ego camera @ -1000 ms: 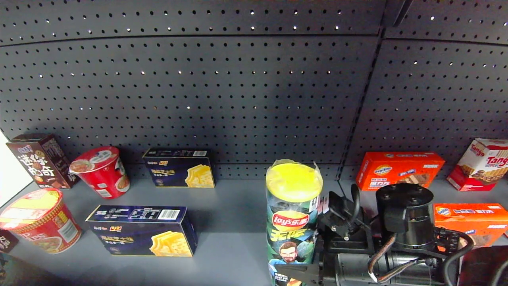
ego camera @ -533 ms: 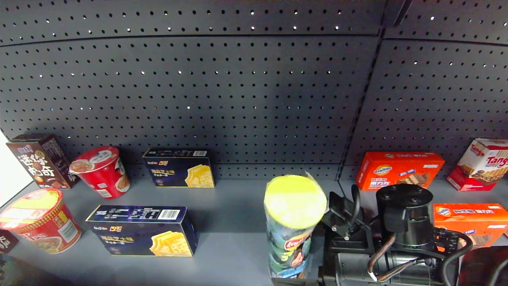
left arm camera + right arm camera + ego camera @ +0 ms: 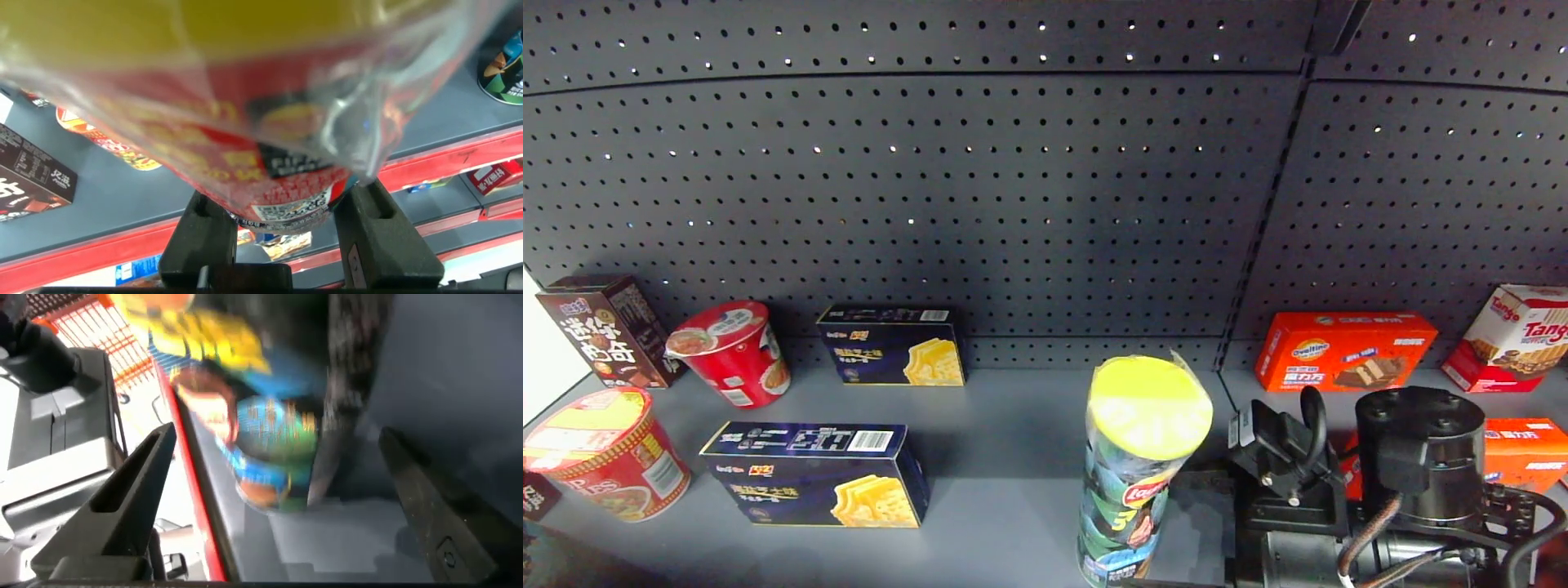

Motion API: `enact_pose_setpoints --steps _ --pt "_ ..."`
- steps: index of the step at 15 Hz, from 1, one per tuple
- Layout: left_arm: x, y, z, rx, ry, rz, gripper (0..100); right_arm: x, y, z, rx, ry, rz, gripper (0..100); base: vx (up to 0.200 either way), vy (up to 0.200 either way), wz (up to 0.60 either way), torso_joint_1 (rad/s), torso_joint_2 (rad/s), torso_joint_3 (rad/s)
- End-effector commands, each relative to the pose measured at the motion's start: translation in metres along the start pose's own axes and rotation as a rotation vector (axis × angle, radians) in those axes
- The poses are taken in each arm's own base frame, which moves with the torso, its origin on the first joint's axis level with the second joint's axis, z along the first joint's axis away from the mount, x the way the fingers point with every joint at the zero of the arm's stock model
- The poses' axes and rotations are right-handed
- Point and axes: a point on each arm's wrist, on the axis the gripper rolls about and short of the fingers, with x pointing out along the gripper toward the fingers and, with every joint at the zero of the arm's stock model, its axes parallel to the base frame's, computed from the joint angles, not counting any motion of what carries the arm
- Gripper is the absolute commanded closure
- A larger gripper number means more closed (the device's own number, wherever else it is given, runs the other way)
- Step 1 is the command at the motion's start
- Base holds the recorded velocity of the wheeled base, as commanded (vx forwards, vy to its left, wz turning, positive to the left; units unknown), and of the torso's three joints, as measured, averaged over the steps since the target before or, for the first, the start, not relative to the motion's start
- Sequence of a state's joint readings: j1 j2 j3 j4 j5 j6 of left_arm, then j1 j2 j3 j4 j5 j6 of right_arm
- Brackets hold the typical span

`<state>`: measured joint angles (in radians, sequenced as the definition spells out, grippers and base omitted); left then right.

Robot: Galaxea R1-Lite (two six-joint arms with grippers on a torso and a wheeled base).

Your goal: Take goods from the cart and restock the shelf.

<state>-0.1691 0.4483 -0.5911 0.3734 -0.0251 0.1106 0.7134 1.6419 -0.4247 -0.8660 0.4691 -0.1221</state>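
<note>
Flanking can — navy box, orange box

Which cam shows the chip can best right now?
Head view: the chip can stands on the shelf, lid and label clear. Right wrist view has it blurred beyond the open right pincer. Left wrist view catches at most a sliver.

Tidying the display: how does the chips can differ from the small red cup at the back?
The chips can is tall and straight-sided; the red cup is short and tapered. The can's lid is yellow, the cup's printed. The can stands forward, the cup at the back. Both sit on the shelf.
</note>
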Motion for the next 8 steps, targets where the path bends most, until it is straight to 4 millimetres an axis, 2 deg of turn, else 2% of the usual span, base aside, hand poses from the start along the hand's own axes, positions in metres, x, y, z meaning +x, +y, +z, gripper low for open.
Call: enact_pose_setpoints --steps 1,5,8 --pt "0.0 0.0 0.0 0.0 0.0 0.001 100 -0.008 0.001 -0.001 -0.001 -0.004 -0.014 0 0.0 0.0 0.0 0.0 0.0 0.0" --pt "0.001 0.0 -0.002 -0.001 0.009 -0.002 100 -0.032 0.006 -0.008 0.007 -0.004 -0.055 0 0.0 0.0 0.0 0.0 0.0 0.0" --pt "0.001 0.0 -0.001 0.0 0.007 -0.001 100 -0.037 -0.006 -0.005 0.015 -0.017 -0.115 0 0.0 0.0 0.0 0.0 0.0 0.0"
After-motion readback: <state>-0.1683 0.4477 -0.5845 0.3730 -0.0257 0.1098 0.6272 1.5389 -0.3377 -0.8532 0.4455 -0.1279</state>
